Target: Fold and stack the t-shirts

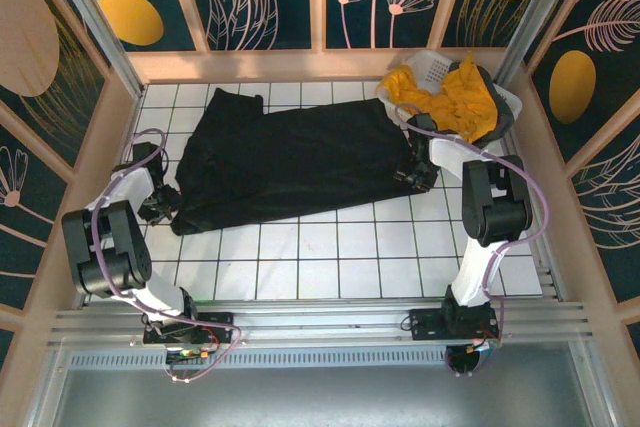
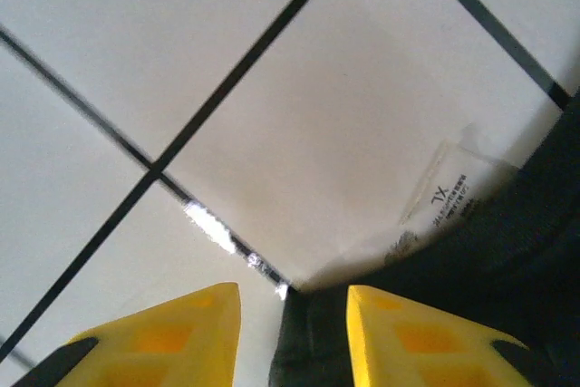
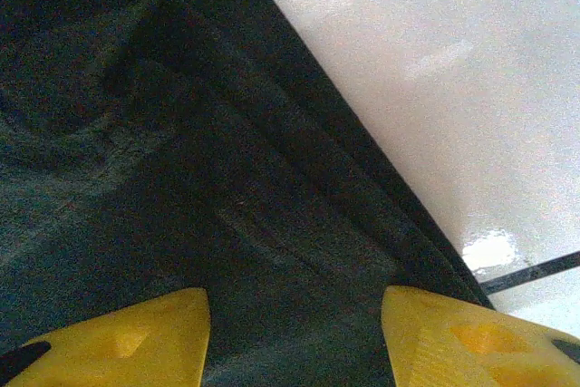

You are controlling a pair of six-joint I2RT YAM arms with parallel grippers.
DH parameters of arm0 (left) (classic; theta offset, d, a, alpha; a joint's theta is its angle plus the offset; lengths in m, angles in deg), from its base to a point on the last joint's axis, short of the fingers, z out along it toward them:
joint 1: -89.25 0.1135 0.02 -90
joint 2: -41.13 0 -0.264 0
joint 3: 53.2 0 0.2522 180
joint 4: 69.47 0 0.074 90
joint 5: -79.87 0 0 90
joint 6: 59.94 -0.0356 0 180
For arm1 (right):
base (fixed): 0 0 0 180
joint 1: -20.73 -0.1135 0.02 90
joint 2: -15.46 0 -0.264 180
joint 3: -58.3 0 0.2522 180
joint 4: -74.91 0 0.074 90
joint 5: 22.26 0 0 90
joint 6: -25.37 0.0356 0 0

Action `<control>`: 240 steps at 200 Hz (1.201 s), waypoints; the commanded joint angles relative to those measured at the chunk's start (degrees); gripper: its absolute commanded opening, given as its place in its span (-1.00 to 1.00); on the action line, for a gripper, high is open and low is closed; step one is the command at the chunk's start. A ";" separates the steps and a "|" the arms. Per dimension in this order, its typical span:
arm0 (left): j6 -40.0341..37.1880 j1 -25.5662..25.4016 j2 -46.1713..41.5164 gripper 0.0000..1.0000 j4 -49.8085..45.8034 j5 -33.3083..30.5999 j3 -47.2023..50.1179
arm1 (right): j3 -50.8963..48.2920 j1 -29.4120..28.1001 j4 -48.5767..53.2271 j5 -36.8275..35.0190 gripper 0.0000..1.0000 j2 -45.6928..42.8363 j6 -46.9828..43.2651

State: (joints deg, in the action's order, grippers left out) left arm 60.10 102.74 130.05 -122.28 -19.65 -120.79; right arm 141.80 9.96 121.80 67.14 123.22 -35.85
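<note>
A large black t-shirt (image 1: 290, 162) lies spread across the white tiled table (image 1: 330, 257). My left gripper (image 1: 160, 209) sits low at the shirt's near-left corner. In the left wrist view its yellow fingers (image 2: 181, 337) stand apart, and the dark shirt edge (image 2: 507, 251) with a small printed label (image 2: 449, 197) runs between them. My right gripper (image 1: 412, 179) is at the shirt's right edge. Its jaws stand wide just above the black fabric (image 3: 181, 151), gripping nothing. Mustard-yellow t-shirts (image 1: 455, 97) are heaped at the back right.
The yellow shirts rest in a white lattice basket (image 1: 432, 65) in the back right corner. Wooden walls bound the table on the left, back and right. Bare tiles stretch along the near side in front of the shirt.
</note>
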 commanded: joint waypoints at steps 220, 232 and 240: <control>13.41 -0.47 -5.64 -0.41 3.30 -1.43 13.91 | -10.58 -4.94 7.66 -1.00 0.05 -4.97 6.84; 15.70 0.44 -7.68 -0.42 1.43 -1.40 13.39 | -14.02 -5.75 8.26 -0.55 0.06 -8.40 8.67; 17.28 1.11 -9.28 -0.42 1.08 -1.46 13.61 | -15.99 -6.26 8.28 -0.61 0.06 -10.63 9.83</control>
State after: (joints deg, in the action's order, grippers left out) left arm 73.69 101.56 124.31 -115.24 -16.43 -108.07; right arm 132.60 4.52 122.89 67.16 116.62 -31.02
